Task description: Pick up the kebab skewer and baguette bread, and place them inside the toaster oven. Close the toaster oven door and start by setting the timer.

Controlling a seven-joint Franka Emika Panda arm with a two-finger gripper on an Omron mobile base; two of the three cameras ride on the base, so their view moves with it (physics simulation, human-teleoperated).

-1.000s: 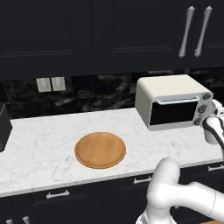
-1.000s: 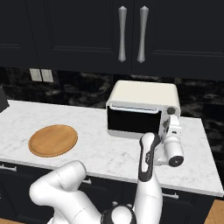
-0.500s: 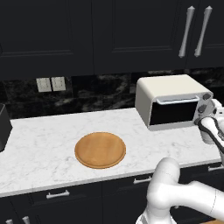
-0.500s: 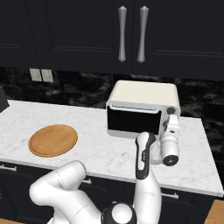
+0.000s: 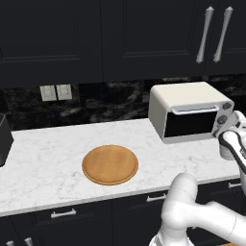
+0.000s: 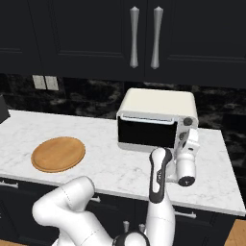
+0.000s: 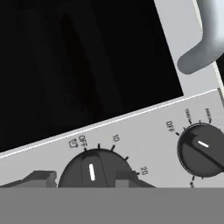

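Door [image 6: 146, 132] of dark glass on your cream-white toaster oven [image 5: 180, 98] sits shut; two-finger gripper [image 7: 92, 177] clamps the dark timer knob [image 7: 92, 168]; turning remains.

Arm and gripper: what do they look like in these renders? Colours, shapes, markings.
The arm is glossy white, built of thick rounded segments, with a dark band along the upright link and dark joint caps. The gripper has two small dark grey, blocky fingertips. No cables visible; small markings on the dark band.
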